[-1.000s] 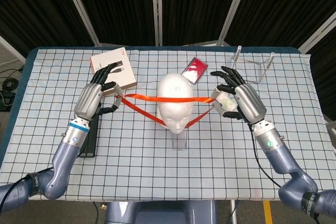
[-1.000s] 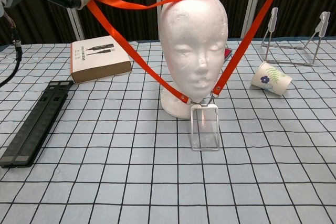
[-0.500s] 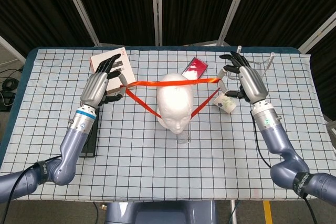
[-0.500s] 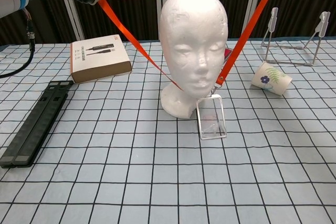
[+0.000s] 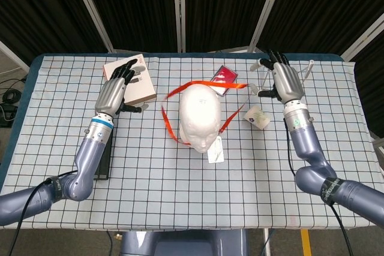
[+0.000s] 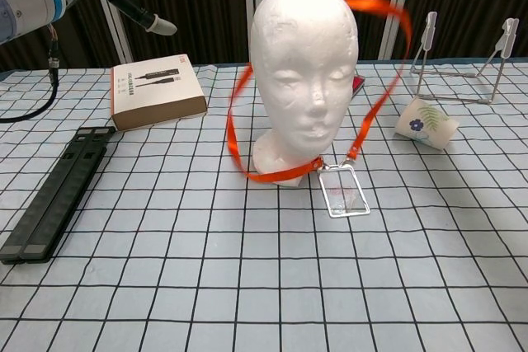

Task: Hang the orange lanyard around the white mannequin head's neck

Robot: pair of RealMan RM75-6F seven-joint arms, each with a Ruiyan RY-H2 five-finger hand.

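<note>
One orange lanyard (image 6: pixel 242 121) looped around the single white mannequin head (image 6: pixel 304 55), blurred, its clear badge holder (image 6: pixel 345 190) at the base. Your left hand (image 5: pixel 114 91) and right hand (image 5: pixel 284 79) both had fingers spread, holding nothing. One paper cup (image 6: pixel 425 122), one box (image 6: pixel 157 91).

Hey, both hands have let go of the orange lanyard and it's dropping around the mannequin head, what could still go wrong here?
1. The orange lanyard is blurred, mid-fall, its right side level with the forehead of the white mannequin head; it may catch on the crown instead of reaching the neck.
2. The badge holder lies tilted on the table in front; its weight might drag the loop sideways.
3. The left hand and right hand, both open, flank the head; a retreating arm might snag the strap.
</note>
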